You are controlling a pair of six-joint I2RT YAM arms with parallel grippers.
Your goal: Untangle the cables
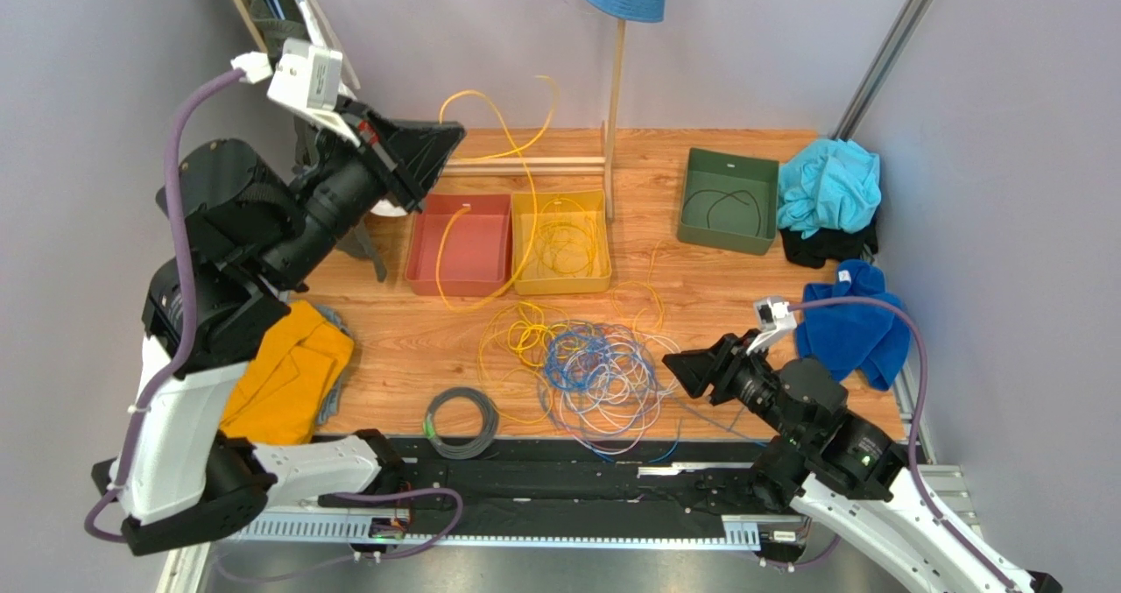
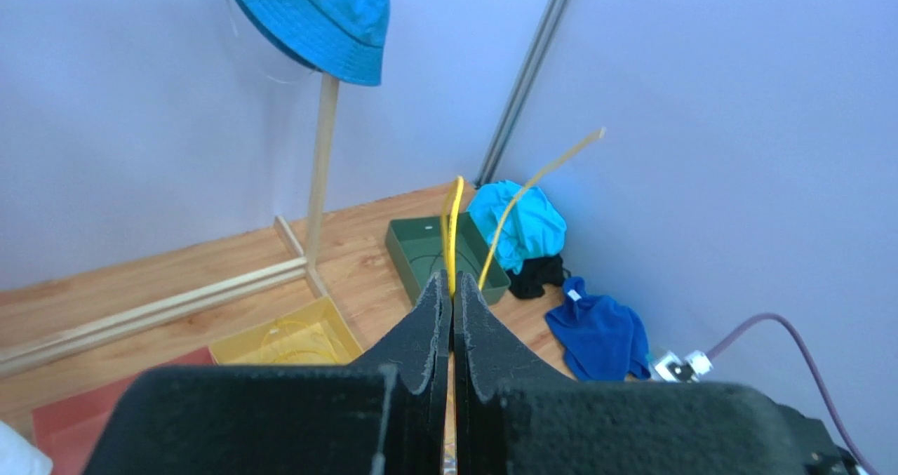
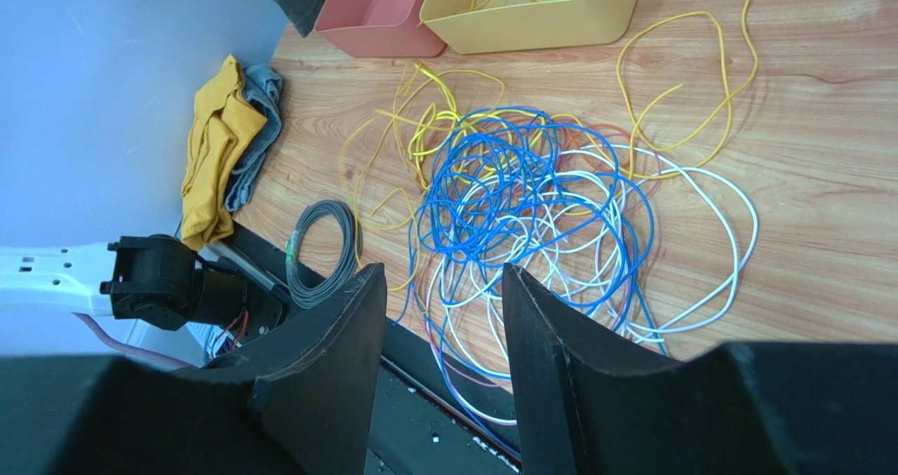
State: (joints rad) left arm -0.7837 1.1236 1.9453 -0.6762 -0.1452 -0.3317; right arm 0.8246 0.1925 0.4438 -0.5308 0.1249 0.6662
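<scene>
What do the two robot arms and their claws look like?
The left arm and right arm have white shells and black round joints. The left gripper and right gripper each have two black wedge-shaped fingers. A purple hose runs to a small white camera box on each wrist.

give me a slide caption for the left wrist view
Left gripper shut on a thin yellow cable, blue fabric bucket hat on a wooden stand behind.

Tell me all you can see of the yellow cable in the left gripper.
The yellow cable is thin, flexible wire that looks plastic-sheathed. The left gripper, shut, pinches it, raised above the table. Past the fingertips it arcs upward, with one free end in the air. A strand trails down towards the yellow bin.
</scene>
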